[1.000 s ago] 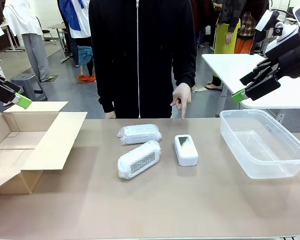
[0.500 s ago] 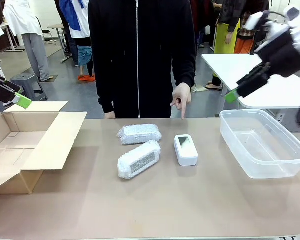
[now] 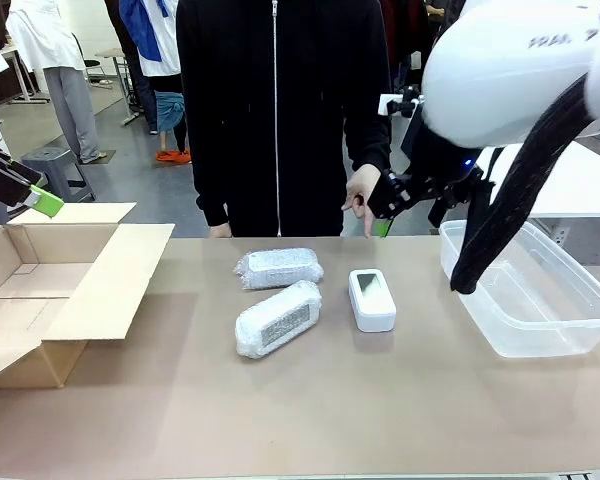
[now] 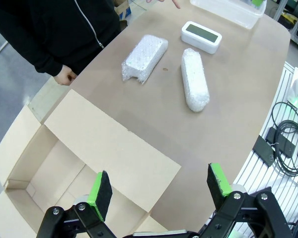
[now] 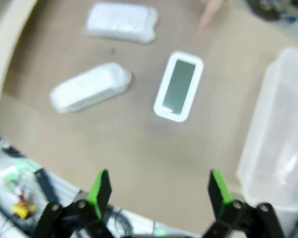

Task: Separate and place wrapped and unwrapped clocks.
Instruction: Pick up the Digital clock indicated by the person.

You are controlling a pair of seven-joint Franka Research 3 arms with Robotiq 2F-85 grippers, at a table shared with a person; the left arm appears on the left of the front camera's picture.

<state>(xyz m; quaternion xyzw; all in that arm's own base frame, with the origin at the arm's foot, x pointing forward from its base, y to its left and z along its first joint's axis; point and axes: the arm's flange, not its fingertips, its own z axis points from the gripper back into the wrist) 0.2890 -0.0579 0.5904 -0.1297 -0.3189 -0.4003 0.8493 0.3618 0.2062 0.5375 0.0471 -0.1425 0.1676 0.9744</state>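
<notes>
Two bubble-wrapped clocks lie mid-table, one farther (image 3: pixel 278 267) and one nearer (image 3: pixel 278 318). To their right is the bare white clock (image 3: pixel 372 299), screen up. My right gripper (image 3: pixel 382 215) hangs open above the table behind the bare clock, close to the person's pointing hand (image 3: pixel 363 195). In its wrist view the open right gripper (image 5: pixel 159 187) looks down on the bare clock (image 5: pixel 179 86) and both wrapped clocks (image 5: pixel 121 22) (image 5: pixel 89 87). My left gripper (image 3: pixel 25 185) is open above the cardboard box; from its wrist, the left gripper (image 4: pixel 159 184) holds nothing.
An open cardboard box (image 3: pixel 40 300) sits at the table's left, its flap (image 4: pixel 109 148) spread toward the middle. A clear plastic tub (image 3: pixel 525 285) stands at the right. The person in black stands at the far edge. The near half of the table is bare.
My right arm has swung from the far right, above the tub, in to the middle near the person's hand. The left arm and the clocks have stayed put.
</notes>
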